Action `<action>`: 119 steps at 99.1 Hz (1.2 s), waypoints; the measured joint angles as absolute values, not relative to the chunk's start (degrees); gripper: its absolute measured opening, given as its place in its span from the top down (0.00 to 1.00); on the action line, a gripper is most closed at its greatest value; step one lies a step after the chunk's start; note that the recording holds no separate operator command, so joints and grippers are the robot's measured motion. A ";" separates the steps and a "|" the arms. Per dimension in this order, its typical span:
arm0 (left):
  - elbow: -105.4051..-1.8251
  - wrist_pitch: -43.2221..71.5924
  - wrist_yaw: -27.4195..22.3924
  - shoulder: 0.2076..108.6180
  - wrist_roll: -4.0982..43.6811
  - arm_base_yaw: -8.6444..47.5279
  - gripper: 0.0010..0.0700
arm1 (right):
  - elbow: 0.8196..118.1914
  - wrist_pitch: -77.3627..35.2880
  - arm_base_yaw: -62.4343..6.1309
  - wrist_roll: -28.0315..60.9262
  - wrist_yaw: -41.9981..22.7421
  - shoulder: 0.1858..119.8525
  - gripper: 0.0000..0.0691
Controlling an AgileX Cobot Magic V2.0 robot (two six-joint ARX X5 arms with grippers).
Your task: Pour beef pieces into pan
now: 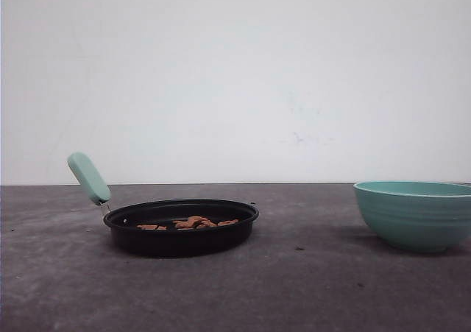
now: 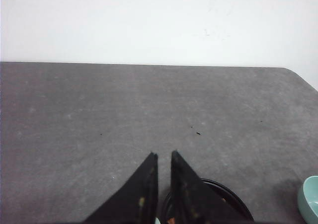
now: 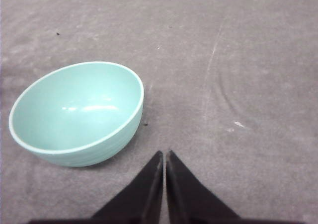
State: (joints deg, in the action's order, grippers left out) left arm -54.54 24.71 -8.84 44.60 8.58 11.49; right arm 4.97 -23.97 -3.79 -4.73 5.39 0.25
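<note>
The left gripper (image 2: 164, 157) hangs above the table (image 1: 309, 288) with its two black fingers (image 2: 186, 184) a narrow slit apart, holding nothing; the far rim of the pan (image 2: 228, 196) shows just past them. The right gripper (image 3: 164, 154) has its fingers (image 3: 181, 184) pressed almost together, also empty, over bare table beside the bowl (image 3: 79, 112).

In the front view the pan (image 1: 181, 227) sits left of centre on the table, its mint-green handle (image 1: 88, 177) tilted up to the left. The beef pieces (image 1: 193, 222) lie inside it, a thin scatter of reddish-brown strips. The teal bowl (image 1: 416, 214) stands upright well apart, at the right edge.
</note>
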 joint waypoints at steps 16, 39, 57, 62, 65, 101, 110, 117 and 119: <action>-54.54 24.71 -8.84 44.60 8.58 11.49 0.98 | 4.97 -23.92 -3.79 -2.98 5.65 0.25 0.99; -54.54 24.71 -8.84 44.60 8.58 11.49 0.98 | 4.97 -22.96 -3.79 -2.76 5.74 0.25 0.99; -54.54 24.71 -8.84 44.60 8.58 11.49 0.98 | 4.97 -22.96 -3.79 -2.76 5.76 0.25 0.99; -54.54 24.71 -8.84 44.60 8.58 11.49 0.98 | 4.97 -22.96 -3.79 -2.76 5.76 0.25 0.99; -54.54 24.71 -8.84 44.60 8.58 11.49 0.98 | 4.97 -22.96 -3.79 -2.76 5.76 0.25 0.99; -54.54 24.32 -7.75 44.60 8.56 11.49 0.98 | 4.97 -22.96 -3.79 -2.76 5.78 0.25 0.99; -54.54 23.77 -6.46 44.60 8.54 11.46 0.98 | 4.97 -22.96 -3.79 -2.76 5.78 0.25 0.99; -54.54 24.16 -6.13 44.62 8.45 11.42 0.98 | 4.97 -22.96 -3.79 -2.76 5.78 0.25 0.99; -54.54 24.56 -6.13 44.60 8.29 11.31 0.98 | 4.97 -22.96 -3.79 -2.76 5.78 0.25 0.99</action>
State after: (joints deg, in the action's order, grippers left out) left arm -54.54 24.56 -6.13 44.60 8.29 11.31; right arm 4.97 -22.96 -3.79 -2.76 5.78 0.25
